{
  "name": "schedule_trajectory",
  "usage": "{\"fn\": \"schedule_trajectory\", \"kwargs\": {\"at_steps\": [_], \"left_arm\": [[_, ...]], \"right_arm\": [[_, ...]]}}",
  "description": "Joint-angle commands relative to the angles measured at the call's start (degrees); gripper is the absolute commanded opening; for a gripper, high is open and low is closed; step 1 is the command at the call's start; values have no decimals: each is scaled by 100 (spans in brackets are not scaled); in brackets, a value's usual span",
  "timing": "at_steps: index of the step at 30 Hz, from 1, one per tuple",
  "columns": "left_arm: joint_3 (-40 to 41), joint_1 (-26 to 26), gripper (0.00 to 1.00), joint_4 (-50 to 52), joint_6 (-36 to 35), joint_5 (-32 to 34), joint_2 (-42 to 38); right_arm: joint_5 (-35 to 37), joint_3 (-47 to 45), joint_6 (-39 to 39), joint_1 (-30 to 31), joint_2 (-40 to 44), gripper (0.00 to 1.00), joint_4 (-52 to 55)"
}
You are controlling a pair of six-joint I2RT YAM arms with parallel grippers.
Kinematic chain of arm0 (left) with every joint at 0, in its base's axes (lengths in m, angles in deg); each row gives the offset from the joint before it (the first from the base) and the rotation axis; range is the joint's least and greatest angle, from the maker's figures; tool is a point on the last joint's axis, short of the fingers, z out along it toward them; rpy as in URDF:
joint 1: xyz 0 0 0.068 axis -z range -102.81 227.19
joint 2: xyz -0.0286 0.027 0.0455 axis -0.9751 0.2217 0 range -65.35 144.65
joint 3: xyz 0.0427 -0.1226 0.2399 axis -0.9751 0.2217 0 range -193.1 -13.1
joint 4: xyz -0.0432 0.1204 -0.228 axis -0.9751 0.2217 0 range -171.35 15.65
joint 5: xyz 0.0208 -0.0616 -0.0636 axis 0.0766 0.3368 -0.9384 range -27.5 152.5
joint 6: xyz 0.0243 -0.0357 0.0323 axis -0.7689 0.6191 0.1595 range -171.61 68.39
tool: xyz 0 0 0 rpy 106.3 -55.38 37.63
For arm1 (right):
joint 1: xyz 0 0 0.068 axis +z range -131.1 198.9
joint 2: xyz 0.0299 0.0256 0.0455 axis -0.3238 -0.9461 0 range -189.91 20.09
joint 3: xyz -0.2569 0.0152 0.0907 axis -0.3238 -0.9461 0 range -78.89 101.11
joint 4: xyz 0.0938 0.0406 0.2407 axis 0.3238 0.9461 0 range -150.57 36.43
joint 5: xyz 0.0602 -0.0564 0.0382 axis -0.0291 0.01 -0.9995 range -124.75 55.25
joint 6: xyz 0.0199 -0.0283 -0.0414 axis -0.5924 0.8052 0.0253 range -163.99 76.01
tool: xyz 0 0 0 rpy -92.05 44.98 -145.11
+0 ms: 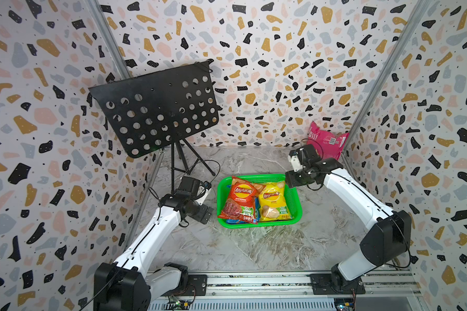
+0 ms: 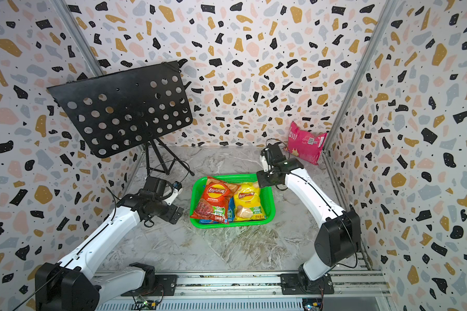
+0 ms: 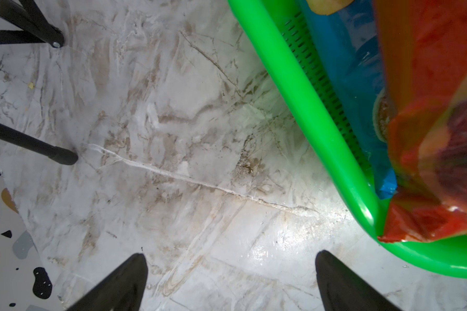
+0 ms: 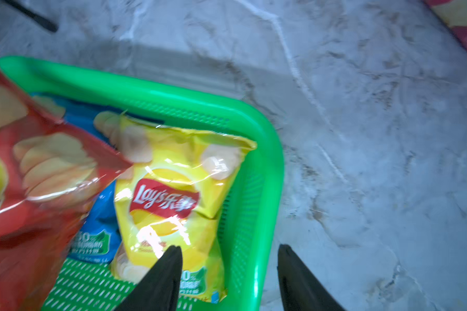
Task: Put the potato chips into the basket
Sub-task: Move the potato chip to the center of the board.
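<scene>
now, right arm (image 1: pixel 356 194) bent above basket (image 1: pixel 256 177) corner, right pincer (image 4: pixel 229 247) parted, empty, left pincer (image 3: pixel 231 258) wide, empty, beside basket

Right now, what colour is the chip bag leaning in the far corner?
The bag is magenta-pink, clearest in a top view.

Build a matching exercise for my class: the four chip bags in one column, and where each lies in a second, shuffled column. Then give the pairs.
Column 1
1. yellow Lay's bag
2. orange-red Lay's bag
3. blue Lay's bag
4. magenta-pink bag

Column 2
A. outside the green basket, propped in the far corner
B. in the basket, mostly buried under another bag
C. in the basket, uppermost, a corner over the rim
D. in the basket, beside the uppermost bag, logo fully showing

Pairs: 1-D, 2-C, 3-B, 4-A
</scene>
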Motion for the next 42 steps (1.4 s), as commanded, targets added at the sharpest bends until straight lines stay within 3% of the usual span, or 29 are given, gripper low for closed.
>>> {"fn": "schedule_trajectory", "kwargs": {"at_steps": [1, 5, 12, 19, 26, 30, 38, 42], "left_arm": [[-26, -36, 100, -13, 37, -55, -10], [-23, -36, 100, 17, 18, -166, 31], [-27, -39, 100, 32, 14, -253, 134], [-36, -36, 100, 56, 18, -306, 191], [-57, -41, 100, 57, 26, -334, 287], [-70, -36, 100, 70, 35, -365, 280], [-89, -37, 100, 62, 49, -493, 305], [-81, -36, 100, 46, 36, -517, 306]], "right_arm": [[-421, 295, -420, -838, -94, 63, -312], [-442, 515, -982, -1713, -471, 63, -1051], [-166, 1650, -1848, -2445, -1731, 63, -1636], [716, 3158, -2112, -2707, -2869, 63, -1720], [1083, 4200, -1849, -2930, -3596, 63, -1668], [1416, 4162, -1569, -2962, -3629, 74, -2082], [1315, 3942, -1433, -2954, -3731, 74, -2798], [1171, 4344, -1472, -2955, -4209, 73, -2823]]}}
